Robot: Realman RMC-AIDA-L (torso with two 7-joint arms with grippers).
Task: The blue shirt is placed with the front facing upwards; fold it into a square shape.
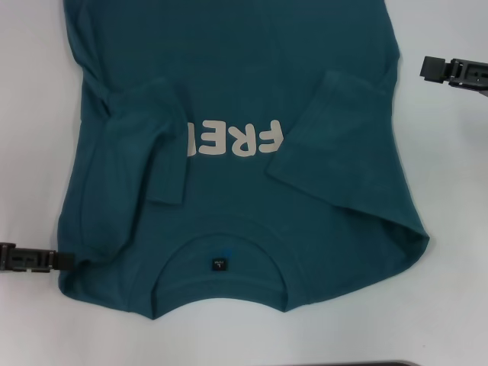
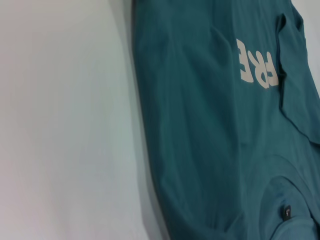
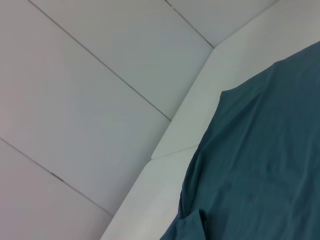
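Blue shirt (image 1: 244,91) lies flat on the white table (image 1: 30,114), front up, collar toward the robot, black neck label (image 1: 219,263) showing inside the collar. Both short sleeves are folded inward over the chest; the one nearer the left tool covers the end of the cream "FREE" lettering (image 1: 236,139), so only "FRE" reads.

Left tool (image 1: 67,261) sits low at the shirt's shoulder edge, its tip touching or just beside the fabric. Cannot tell whether its fingers are apart or together. Right tool (image 1: 427,67) hovers off the shirt's side, well apart from the cloth, farther up the body; finger state also cannot be told.

Handling judgement: light, soft cotton, limp, not fragile. It will drape and wrinkle rather than hold a crease, and may drag on the table. Best hold: pinch at the shoulder corner and side edge, through both layers.

Containers: none in view.
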